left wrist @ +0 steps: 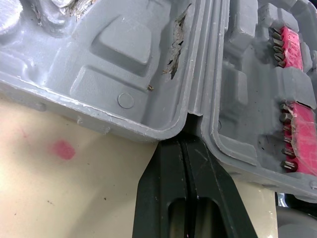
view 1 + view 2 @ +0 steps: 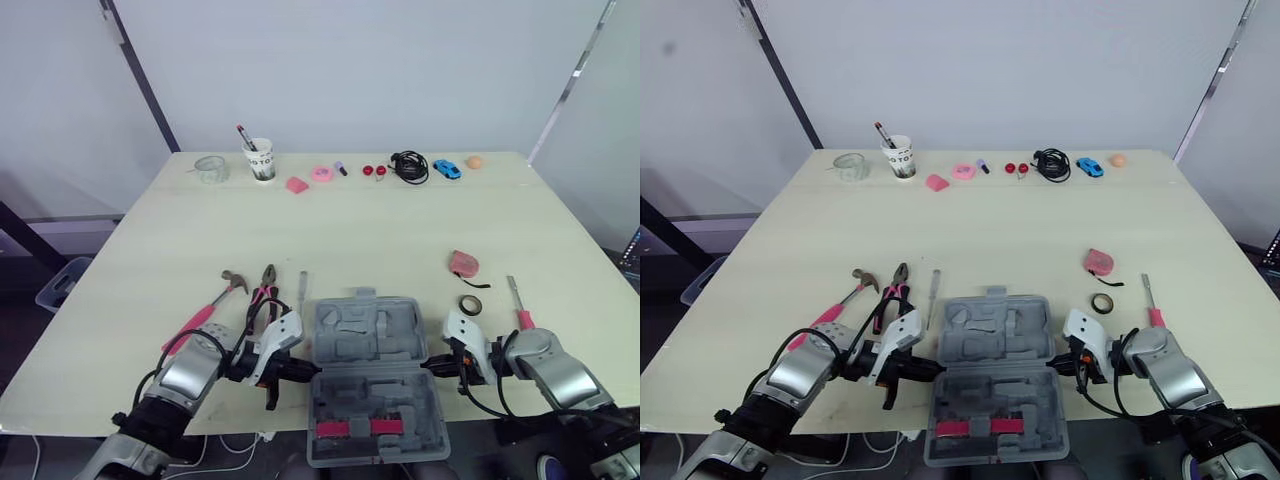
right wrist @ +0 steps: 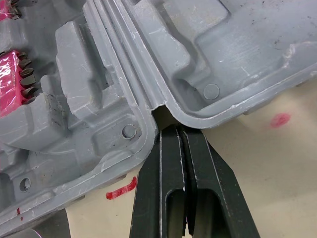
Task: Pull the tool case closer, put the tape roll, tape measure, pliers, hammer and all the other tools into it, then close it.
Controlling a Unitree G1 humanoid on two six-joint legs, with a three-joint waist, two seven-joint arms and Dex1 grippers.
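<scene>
While the left gripper and right gripper, both pinched shut, brace the hinge ends of the lower-centre tool case, pulling it closer looks the step in hand, needing an even draw.

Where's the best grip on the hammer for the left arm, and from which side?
Grip the pink handle mid-length, coming from straight above with the jaws across it. The hammer lies flat, head pointing away and handle angled back toward the near left. The pliers crowd the head end on its right, so the handle is likely the freer spot.
</scene>
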